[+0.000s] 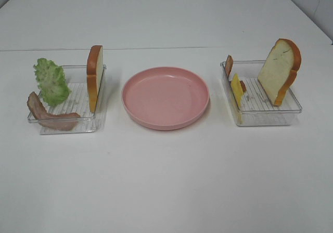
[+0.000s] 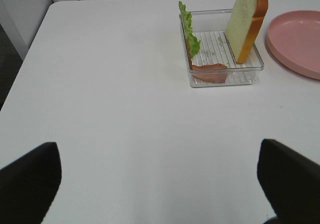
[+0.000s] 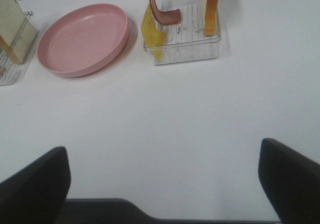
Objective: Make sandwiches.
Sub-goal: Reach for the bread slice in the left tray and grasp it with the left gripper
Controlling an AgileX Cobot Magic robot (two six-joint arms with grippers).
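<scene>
Hovering spread wide, the left fingers [image 2: 30, 181] frame nothing but bare desk [image 1: 166, 181]. The right fingers [image 3: 35, 184] are parted just as far and just as empty. Both sets sit well back from the food.

Out ahead of the left arm, the left tray [image 1: 78, 100] holds a bread slice [image 1: 94, 77] standing on edge against the wall nearest the plate. Ruffled lettuce [image 1: 52, 81] is propped upright on the opposite side, and a bacon strip [image 1: 52, 117] droops over the front corner.

Dead centre, the pink plate [image 1: 165, 96] sits bare, so no sandwich is stacked yet.

Over on the right, the right tray [image 1: 270, 117] carries a second bread slice [image 1: 280, 69], leaning. A yellow cheese slice [image 1: 238, 90] stands on edge by the plate-side wall, with the other bacon strip [image 1: 228, 65] tucked in the back corner.

These look like light toy pieces. The bread seems fairly stiff and is best pinched across its flat faces near the top crust, which stands clear of the rim. Lettuce and bacon look floppy, and the cheese looks thin and probably slippery, so take each by its raised edge.
</scene>
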